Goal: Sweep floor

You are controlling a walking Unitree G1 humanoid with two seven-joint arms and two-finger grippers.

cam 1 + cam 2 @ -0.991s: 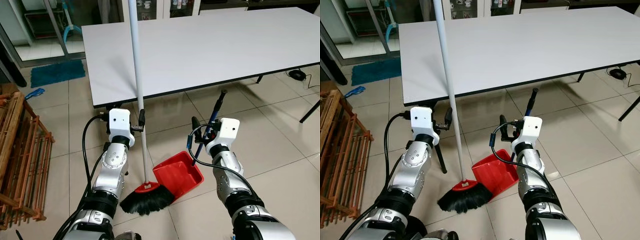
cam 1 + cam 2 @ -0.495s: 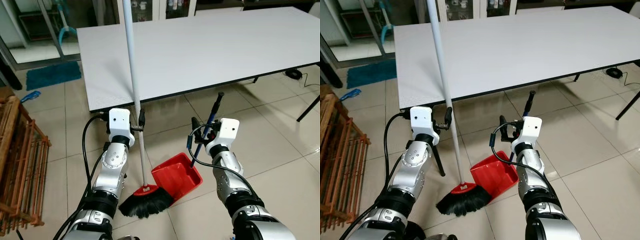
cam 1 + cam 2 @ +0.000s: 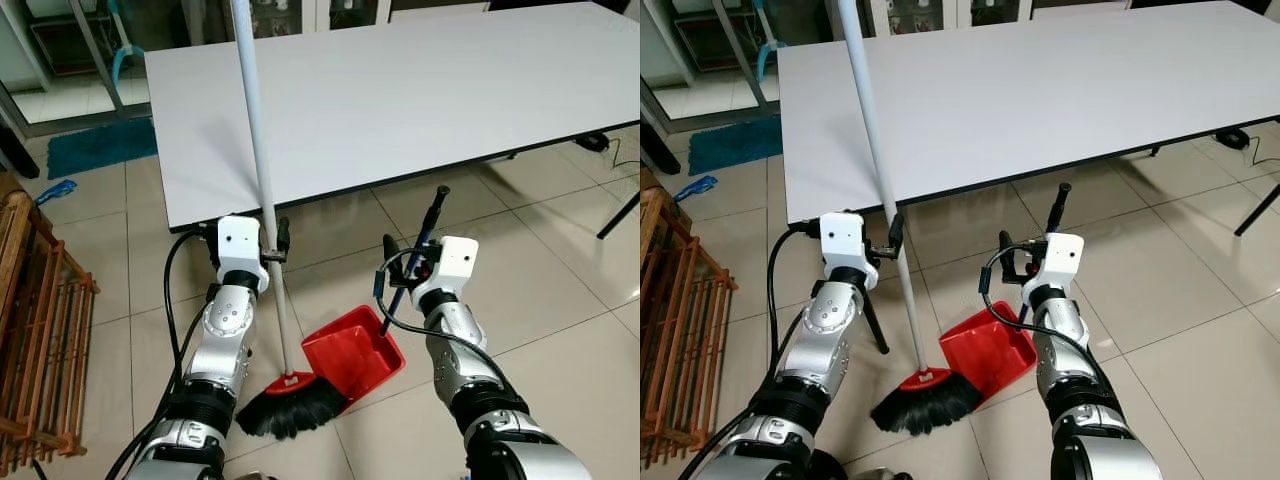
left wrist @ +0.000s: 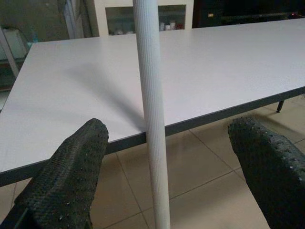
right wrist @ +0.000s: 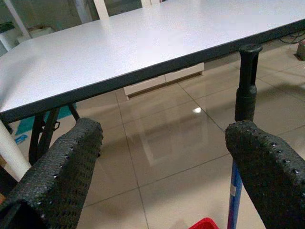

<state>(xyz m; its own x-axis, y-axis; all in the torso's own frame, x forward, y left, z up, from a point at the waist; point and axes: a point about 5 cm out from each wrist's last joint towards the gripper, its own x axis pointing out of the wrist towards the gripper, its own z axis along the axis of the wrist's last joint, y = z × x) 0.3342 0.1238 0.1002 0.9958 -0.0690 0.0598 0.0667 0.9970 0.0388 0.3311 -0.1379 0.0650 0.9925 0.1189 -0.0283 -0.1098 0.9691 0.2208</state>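
A broom with a white pole point(image 3: 262, 190) and black bristles on a red head point(image 3: 292, 410) stands on the tiled floor before the white table point(image 3: 420, 90). My left gripper point(image 3: 268, 240) is open. Its fingers point(image 4: 71, 181) sit spread on either side of the pole point(image 4: 152, 119) without touching it. A red dustpan point(image 3: 352, 358) lies beside the bristles, its blue-and-black handle point(image 3: 425, 235) upright. My right gripper point(image 3: 412, 255) is open too, and the handle point(image 5: 245, 86) rises just past one finger point(image 5: 267, 162).
A wooden rack point(image 3: 40, 330) stands at the left. A blue mat point(image 3: 95, 145) lies beyond the table's left end. Black table legs point(image 3: 872, 320) are close to my left arm, and another leg point(image 3: 620, 215) is at the right. Open tiles lie to the right.
The camera has shifted, so the table sits slightly further left in view. The broom pole tilts more to the left. Both grippers keep their place and spread.
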